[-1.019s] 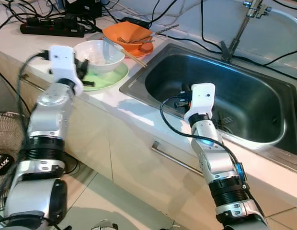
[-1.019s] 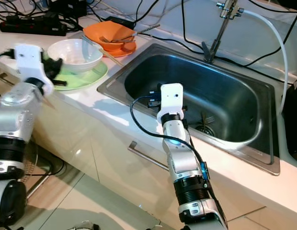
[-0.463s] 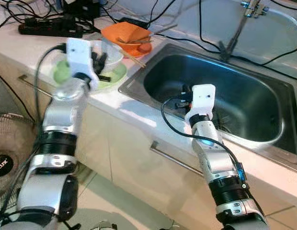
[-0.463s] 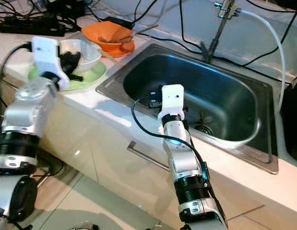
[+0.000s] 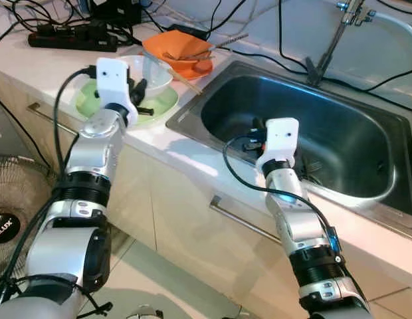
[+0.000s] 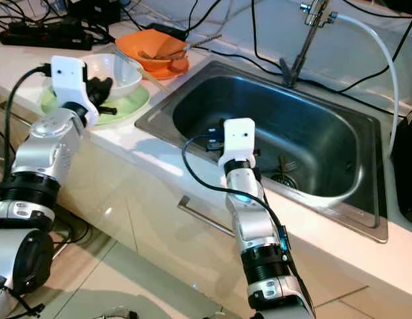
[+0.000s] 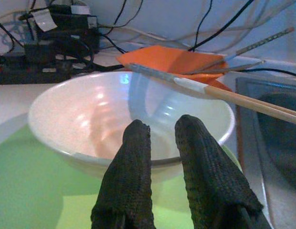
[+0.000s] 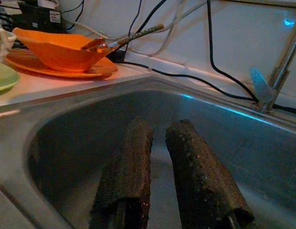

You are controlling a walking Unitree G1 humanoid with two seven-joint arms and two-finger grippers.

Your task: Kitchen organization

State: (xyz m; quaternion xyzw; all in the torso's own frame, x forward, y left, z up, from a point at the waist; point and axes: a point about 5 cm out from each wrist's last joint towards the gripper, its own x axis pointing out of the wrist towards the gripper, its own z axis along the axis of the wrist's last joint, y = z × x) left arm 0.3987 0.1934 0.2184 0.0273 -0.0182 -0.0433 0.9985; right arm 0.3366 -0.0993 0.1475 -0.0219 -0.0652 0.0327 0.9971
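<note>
You are near the start: judging by how things lie, none of the dishes has reached the sink (image 5: 365,193) yet, and its basin, centre to right of the left eye frame, holds nothing I can make out besides a fork by the drain.

The white bowl (image 5: 149,74) sits on the green plate (image 5: 159,106) at the upper left of that frame, on the table (image 5: 53,63). Just behind it, the orange bowl (image 5: 176,45) rests on an orange plate (image 5: 201,68) with utensils lying in it, and a pair of chopsticks (image 7: 234,98) crosses the white bowl's rim.

Your left gripper (image 5: 135,91) is at the near side of the white bowl. In its wrist view the two fingers (image 7: 129,167) stand nearly together with a narrow gap, just short of the rim and holding nothing (not yet a grasp, as I read it).

Your right gripper (image 8: 155,157) hangs inside the sink, its fingers close together with a slim gap, empty.

Left to do, by my reading: lift the bowls, plates and utensils and move them, probably into the sink.
</note>
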